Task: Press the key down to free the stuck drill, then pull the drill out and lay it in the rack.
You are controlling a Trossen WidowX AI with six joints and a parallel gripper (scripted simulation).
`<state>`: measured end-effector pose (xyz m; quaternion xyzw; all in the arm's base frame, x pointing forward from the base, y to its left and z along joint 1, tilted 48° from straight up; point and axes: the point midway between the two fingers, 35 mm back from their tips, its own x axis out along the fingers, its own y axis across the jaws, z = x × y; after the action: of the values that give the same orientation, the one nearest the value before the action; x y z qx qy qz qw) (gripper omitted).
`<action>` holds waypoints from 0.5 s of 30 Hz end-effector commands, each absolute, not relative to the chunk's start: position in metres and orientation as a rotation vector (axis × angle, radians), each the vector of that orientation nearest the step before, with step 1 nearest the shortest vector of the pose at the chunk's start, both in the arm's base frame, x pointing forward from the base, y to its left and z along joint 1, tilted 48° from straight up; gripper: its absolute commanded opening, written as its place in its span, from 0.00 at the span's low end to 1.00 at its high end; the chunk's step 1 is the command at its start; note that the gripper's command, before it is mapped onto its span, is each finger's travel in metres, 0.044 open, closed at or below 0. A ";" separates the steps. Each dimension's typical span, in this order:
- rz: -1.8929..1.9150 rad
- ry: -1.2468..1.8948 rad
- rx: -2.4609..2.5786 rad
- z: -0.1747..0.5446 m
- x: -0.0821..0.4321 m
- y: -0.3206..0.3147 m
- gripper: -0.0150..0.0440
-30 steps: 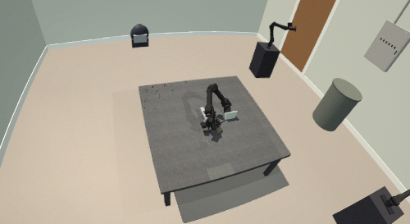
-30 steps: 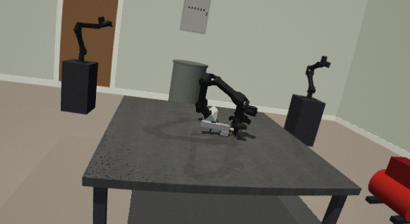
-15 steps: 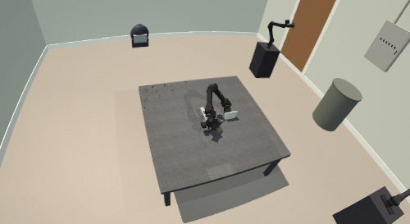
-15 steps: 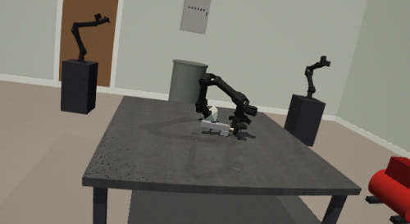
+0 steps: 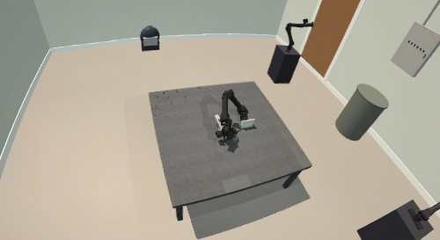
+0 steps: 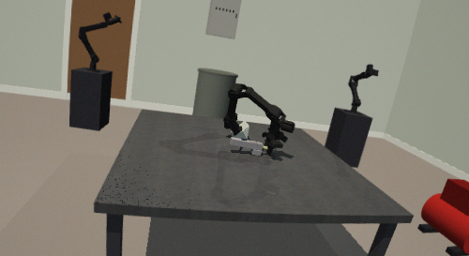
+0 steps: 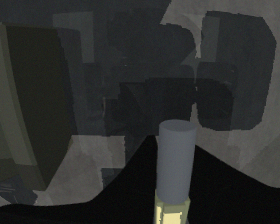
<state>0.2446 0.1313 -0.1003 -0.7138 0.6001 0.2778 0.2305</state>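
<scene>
The drill (image 7: 176, 162) looks like an upright grey cylinder in the wrist view, with a pale yellow part (image 7: 172, 215) at its lower end. My gripper (image 7: 162, 142) (image 6: 270, 152) is shut on the drill, its black fingers close in on both sides. In the exterior view a long pale lilac body (image 6: 239, 142) (image 5: 217, 120) lies beside the gripper, with a small yellow part (image 6: 265, 147) between them. I cannot tell the key or the rack apart for certain.
A pale panel (image 5: 247, 123) (image 6: 242, 128) stands by the arm's base on the dark table (image 5: 189, 168) (image 6: 188, 179). A large dark block (image 7: 38, 95) is at the left of the wrist view. Dark shadows cross the table.
</scene>
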 end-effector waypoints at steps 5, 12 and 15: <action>0.765 1.645 -1.960 -0.107 0.244 0.139 0.25; 0.765 1.644 -1.959 -0.115 0.243 0.146 0.25; 0.766 1.644 -1.959 -0.117 0.243 0.149 0.25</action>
<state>0.2426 0.1441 -0.1156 -0.7135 0.6001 0.2783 0.2308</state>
